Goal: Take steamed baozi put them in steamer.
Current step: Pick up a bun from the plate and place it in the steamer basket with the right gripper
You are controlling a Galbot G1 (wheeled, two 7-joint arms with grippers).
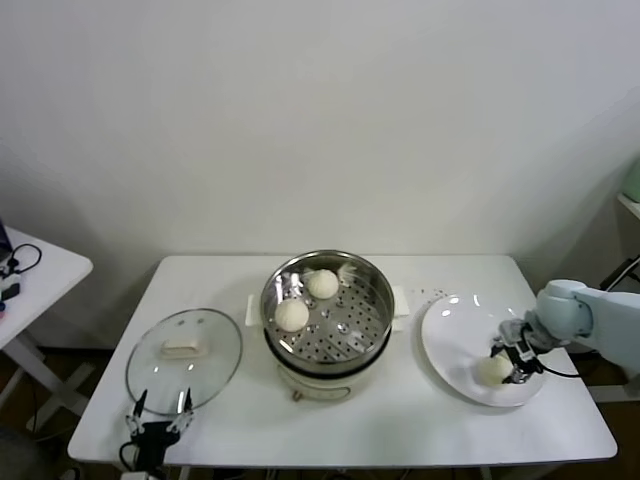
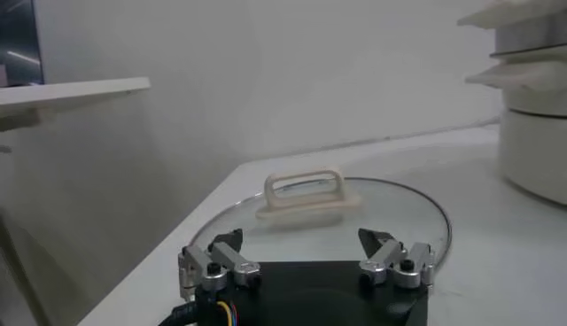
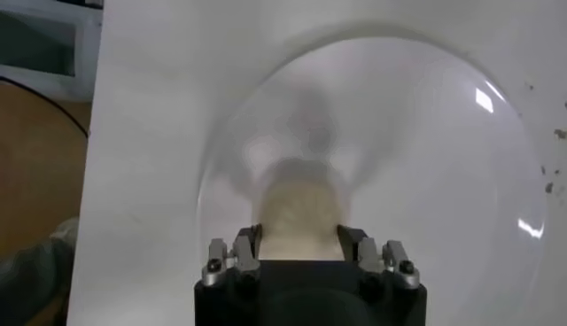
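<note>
The steamer (image 1: 372,287) stands mid-table, a shiny perforated basket on a cream base, with two off-white baozi (image 1: 322,283) (image 1: 291,314) inside at its back and left. A third baozi (image 1: 492,370) lies on the white plate (image 1: 450,330) at the right. My right gripper (image 1: 506,363) is down on the plate, its fingers closed against both sides of this bun (image 3: 299,213). In the right wrist view the gripper (image 3: 299,237) holds the bun low over the plate (image 3: 425,133). I see no fourth baozi. My left gripper (image 1: 160,415) is open and empty at the front left.
A round glass lid (image 1: 185,355) with a cream handle lies flat left of the steamer, just beyond the left gripper (image 2: 301,244). The lid (image 2: 399,213) and the steamer base (image 2: 536,151) show in the left wrist view. A small white side table (image 1: 40,270) stands far left.
</note>
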